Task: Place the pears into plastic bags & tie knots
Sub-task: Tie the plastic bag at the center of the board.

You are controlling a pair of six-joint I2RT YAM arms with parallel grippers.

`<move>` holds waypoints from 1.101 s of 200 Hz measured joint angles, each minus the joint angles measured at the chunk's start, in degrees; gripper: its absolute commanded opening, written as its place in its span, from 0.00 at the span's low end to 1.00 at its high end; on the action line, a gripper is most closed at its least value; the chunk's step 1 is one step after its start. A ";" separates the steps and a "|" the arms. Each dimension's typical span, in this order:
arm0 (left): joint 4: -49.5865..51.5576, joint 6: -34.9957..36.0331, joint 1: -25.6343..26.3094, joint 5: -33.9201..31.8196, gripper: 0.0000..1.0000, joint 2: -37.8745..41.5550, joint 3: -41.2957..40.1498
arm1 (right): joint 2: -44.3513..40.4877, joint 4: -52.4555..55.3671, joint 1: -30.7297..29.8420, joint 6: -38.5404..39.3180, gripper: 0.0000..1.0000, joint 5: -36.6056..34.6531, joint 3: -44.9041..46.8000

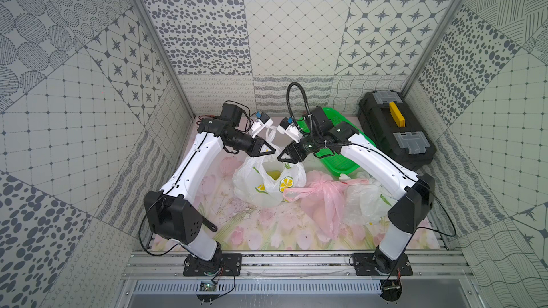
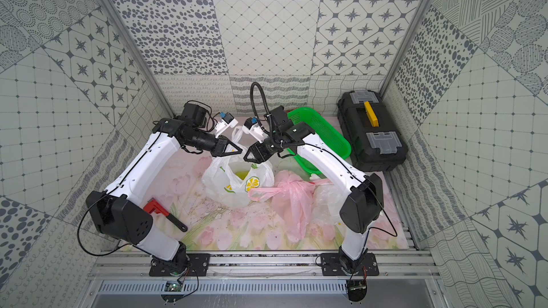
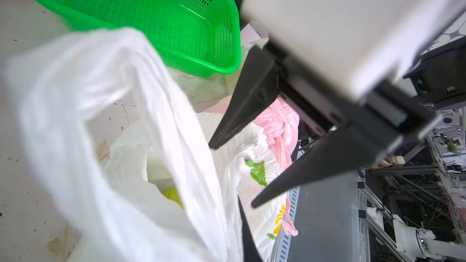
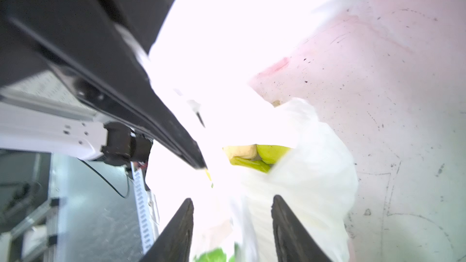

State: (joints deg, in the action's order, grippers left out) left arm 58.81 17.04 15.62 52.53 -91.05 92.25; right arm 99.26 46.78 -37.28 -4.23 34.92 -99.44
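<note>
bags (image 1: 268, 186) number three, pears (image 4: 271, 152) perhaps three inside one.

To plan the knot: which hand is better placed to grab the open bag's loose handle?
Probably the right hand: open, astride the bag; the left hand is shut on its other handle.

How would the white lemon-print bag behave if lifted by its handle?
Probably floppy: the white lemon-print bag is thin, crinkled film slumped in folds. Likely bottom-heavy, since pears lie inside. Its open mouth might spill them if tipped.
</note>
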 measured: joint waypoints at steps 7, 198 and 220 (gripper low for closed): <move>-0.26 0.00 0.02 -0.04 0.06 0.00 -0.37 | -0.90 -1.84 1.14 -3.48 0.59 0.96 0.61; -2.95 1.97 1.99 -1.33 0.12 2.36 -1.97 | 11.37 -3.04 2.89 -30.71 0.00 8.57 -20.02; -3.34 1.42 1.05 -2.16 0.11 2.38 -2.05 | 10.08 -2.82 4.04 -29.44 0.00 7.85 -17.57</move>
State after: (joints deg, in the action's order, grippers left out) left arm 55.46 18.46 16.67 50.37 -88.66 90.19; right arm 109.34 43.97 -33.23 -33.67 42.76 -117.01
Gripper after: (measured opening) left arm 0.118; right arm 0.064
